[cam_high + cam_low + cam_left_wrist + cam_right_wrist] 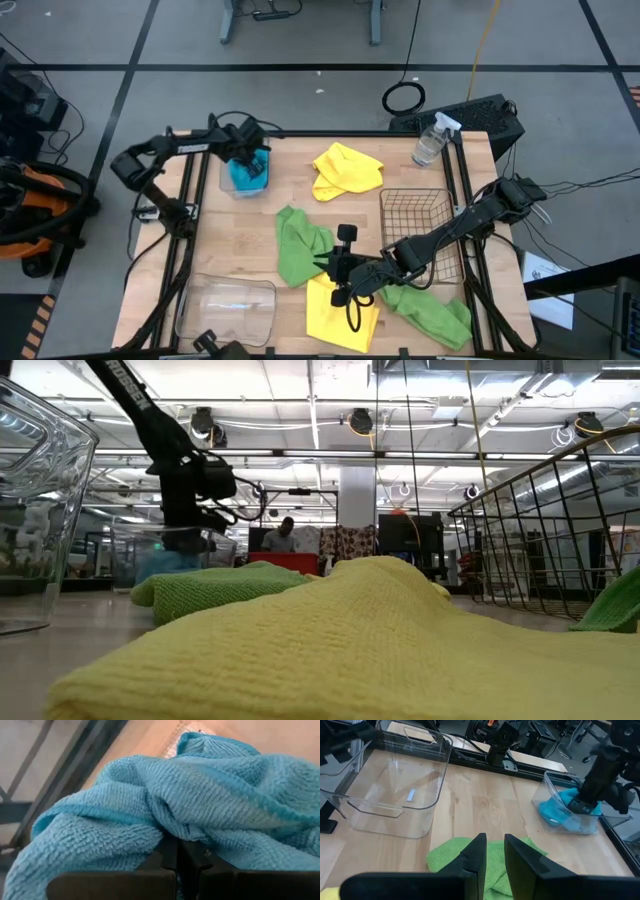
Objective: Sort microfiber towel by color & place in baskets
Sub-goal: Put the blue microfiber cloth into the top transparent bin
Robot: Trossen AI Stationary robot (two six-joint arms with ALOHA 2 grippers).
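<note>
A blue towel lies bunched in the clear tub at the far left. My left gripper reaches down into that tub and is shut on the towel. My right gripper hovers near the table's middle, above the edge of a green towel. Its fingers stand a little apart with nothing between them. One yellow towel lies at the far middle and another at the near edge. A second green towel lies near right. My left gripper pinches a bunched fold near the middle of the blue towel between its two fingers. The fingers come from above, slanting down into the tub. The cloth puckers toward the fingertips, and the rest of it lies slack on the tub's bottom.
A dark wire basket stands right of centre, under my right arm. A second clear tub stands at the near left. A spray bottle stands at the far right corner. Bare wood shows between the two tubs.
</note>
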